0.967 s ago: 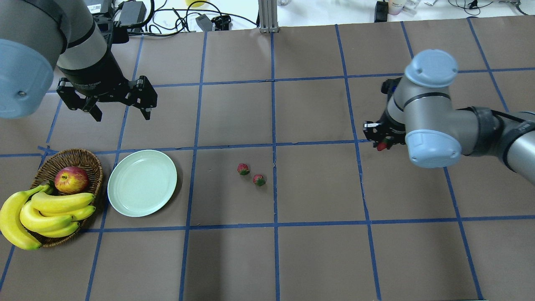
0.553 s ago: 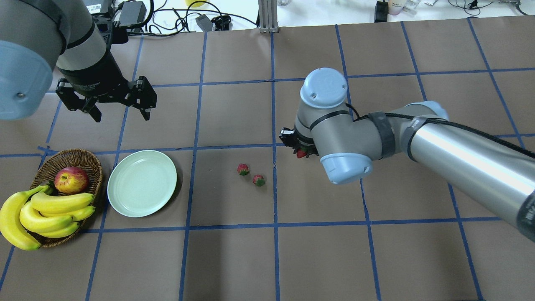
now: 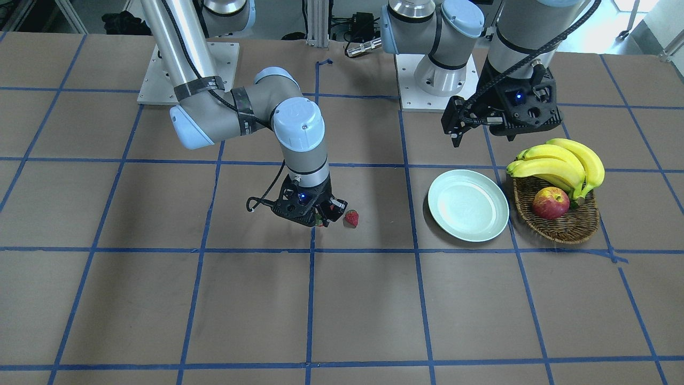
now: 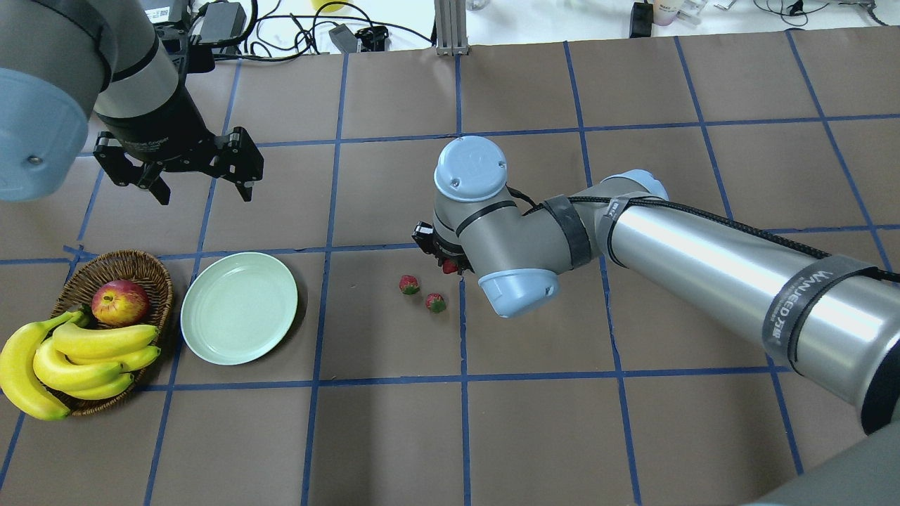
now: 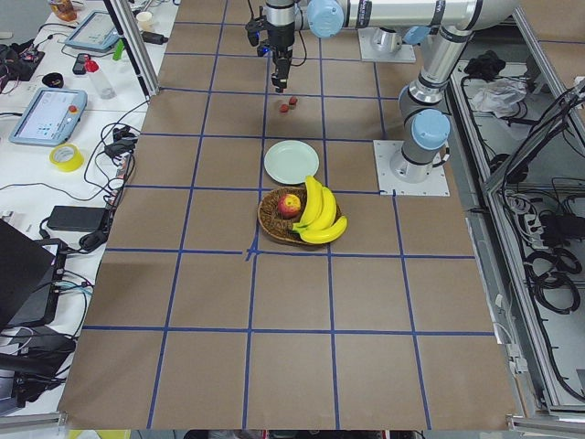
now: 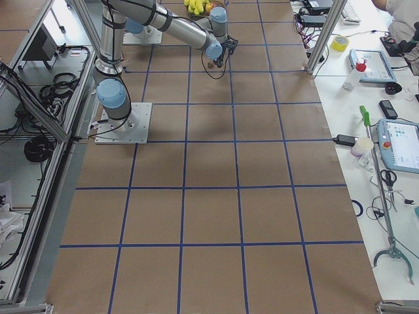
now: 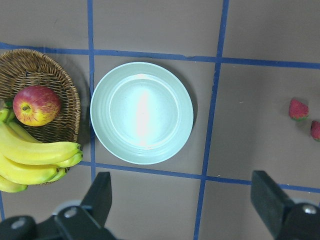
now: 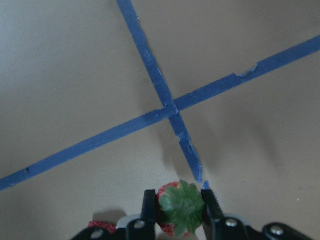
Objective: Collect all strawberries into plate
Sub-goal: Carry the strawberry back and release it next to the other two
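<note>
My right gripper (image 4: 447, 262) is shut on a strawberry (image 8: 182, 211), its green cap showing between the fingers in the right wrist view. It hangs low over a blue tape crossing, just right of two strawberries on the table (image 4: 409, 284) (image 4: 436, 303). Both also appear at the right edge of the left wrist view (image 7: 298, 109) (image 7: 316, 130). The pale green plate (image 4: 239, 308) lies bare further left, beside the basket. My left gripper (image 4: 205, 193) hovers open and holds nothing, behind the plate.
A wicker basket (image 4: 144, 261) at the left edge holds a red-yellow apple (image 4: 119, 301) and a bunch of bananas (image 4: 77, 351). Blue tape divides the brown table (image 4: 394, 436) into squares. Cables and boxes (image 4: 295, 31) lie past the far edge.
My right arm has swept left across the table with the strawberry in its gripper, ending beside the two loose strawberries. The left arm has stayed still.
</note>
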